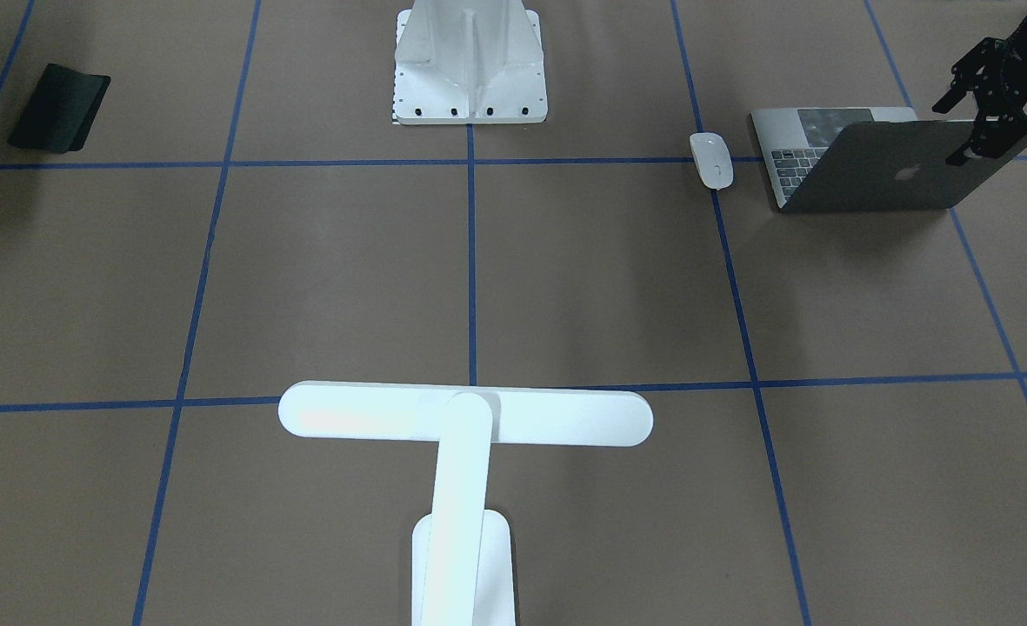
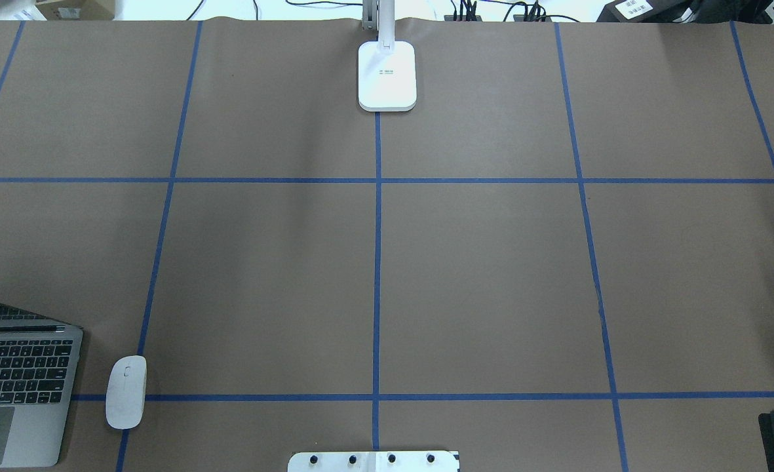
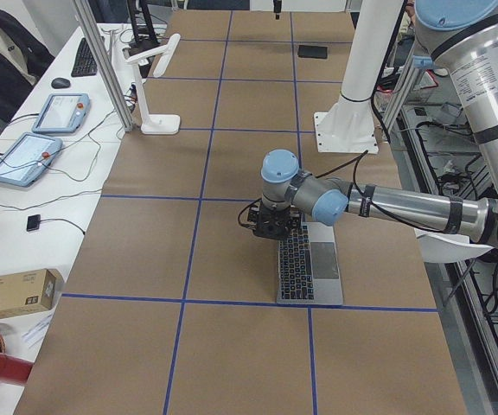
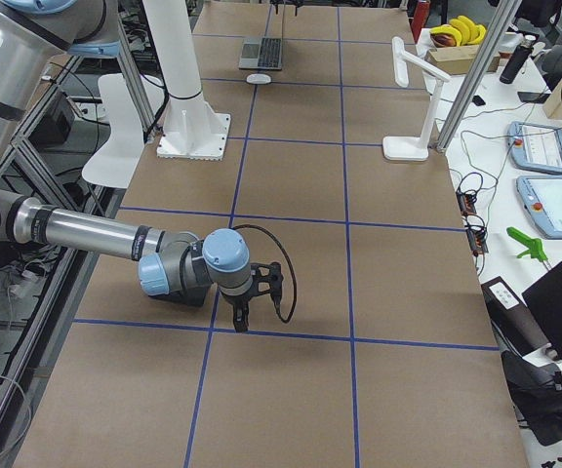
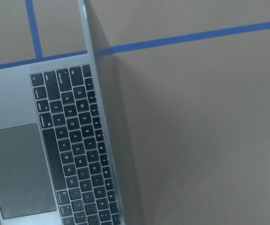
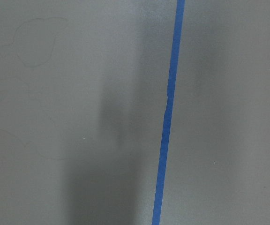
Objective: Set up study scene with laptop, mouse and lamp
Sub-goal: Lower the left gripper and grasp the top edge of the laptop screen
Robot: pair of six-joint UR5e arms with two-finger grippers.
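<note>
The jaws of the left gripper (image 1: pixel 976 155) sit at the top edge of the laptop's (image 1: pixel 878 174) half-raised lid, but they are wide open and do not pinch it. Those of the right gripper (image 4: pixel 245 314) point down close over the bare table (image 2: pixel 491 275), and they are wide open too. The laptop lies at the near left of the table with the mouse (image 1: pixel 711 159) just beside it toward the middle, and the lamp (image 1: pixel 465 416) stands at the far edge, well apart.
</note>
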